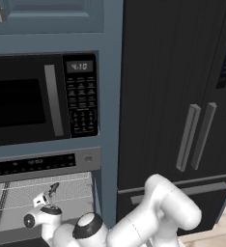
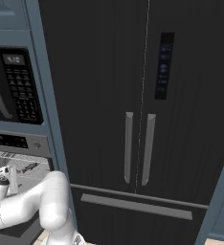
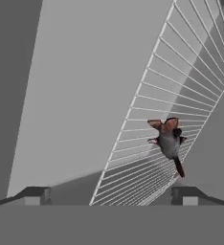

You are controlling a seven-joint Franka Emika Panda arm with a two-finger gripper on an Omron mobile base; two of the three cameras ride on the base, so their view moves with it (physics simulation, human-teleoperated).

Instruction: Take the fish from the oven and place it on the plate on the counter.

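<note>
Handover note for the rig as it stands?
Gripper: open, empty, reaching into the oven.
Fish: lying on the wire rack, ahead of the fingertips and off to one side, not touched.
Done: oven is open, hand is inside.
Left: line up on the fish, grasp it, pull out, place it on the plate on the counter.

One fish (image 3: 169, 141), one oven (image 1: 42, 166), one microwave (image 1: 37, 99), one wire rack (image 3: 181, 95).
</note>
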